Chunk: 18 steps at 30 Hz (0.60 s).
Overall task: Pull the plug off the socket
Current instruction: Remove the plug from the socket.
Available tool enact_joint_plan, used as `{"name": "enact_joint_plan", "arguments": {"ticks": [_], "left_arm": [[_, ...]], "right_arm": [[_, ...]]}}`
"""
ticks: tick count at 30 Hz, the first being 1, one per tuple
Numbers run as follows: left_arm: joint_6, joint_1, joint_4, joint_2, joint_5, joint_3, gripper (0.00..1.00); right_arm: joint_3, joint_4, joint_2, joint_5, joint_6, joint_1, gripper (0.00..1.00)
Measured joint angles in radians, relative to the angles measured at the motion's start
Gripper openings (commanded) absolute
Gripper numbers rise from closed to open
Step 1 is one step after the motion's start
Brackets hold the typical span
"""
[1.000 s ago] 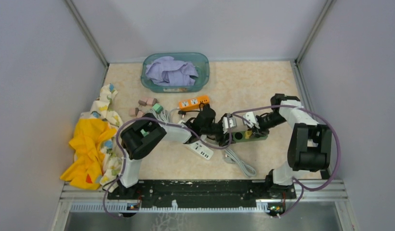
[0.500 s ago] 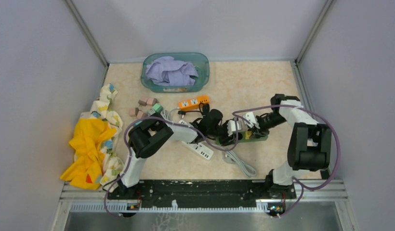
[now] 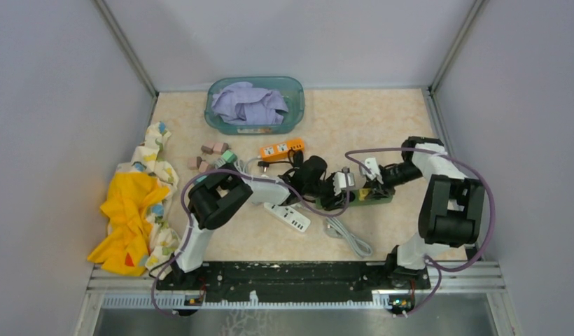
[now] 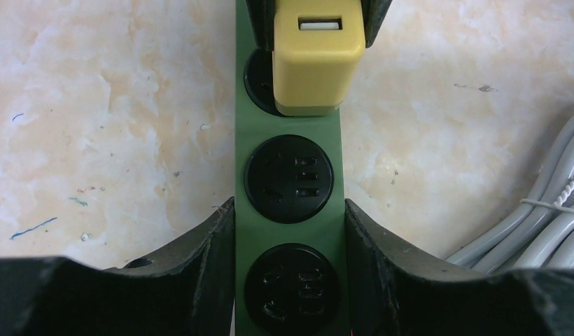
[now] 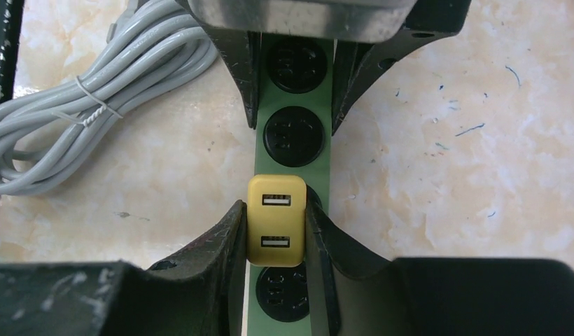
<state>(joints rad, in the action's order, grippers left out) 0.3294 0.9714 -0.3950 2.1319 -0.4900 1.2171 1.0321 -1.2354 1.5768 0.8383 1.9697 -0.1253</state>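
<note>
Right gripper (image 5: 275, 213) clamped on the yellow plug (image 5: 274, 220), left gripper (image 4: 290, 224) clamped on the green power strip (image 4: 290, 126), right of the table's (image 5: 480, 175) middle.
The right gripper's fingers press on the plug's two sides. The plug sits over a socket of the strip, with empty sockets on either side of it. The left gripper, partly closed, pinches the strip's two long edges just beside the plug. Whether the pins are fully seated cannot be told. A coiled grey cable (image 5: 57, 119) lies near the strip.
</note>
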Motion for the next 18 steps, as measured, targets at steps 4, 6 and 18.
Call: {"name": "enact_joint_plan", "arguments": {"ticks": [4,6,18], "left_arm": [[-0.003,0.001,-0.008,0.007,-0.001,0.002,0.0],[-0.003,0.002,-0.008,0.011,-0.005,0.002,0.0],[-0.023,-0.005,0.003,0.013,-0.012,0.007,0.0]], "right_arm": [[-0.029,-0.011,0.0,0.028,0.027,-0.037,0.0],[-0.045,-0.005,0.0,0.033,0.042,-0.034,0.0],[-0.023,0.027,-0.009,-0.012,-0.023,0.032,0.0]]}}
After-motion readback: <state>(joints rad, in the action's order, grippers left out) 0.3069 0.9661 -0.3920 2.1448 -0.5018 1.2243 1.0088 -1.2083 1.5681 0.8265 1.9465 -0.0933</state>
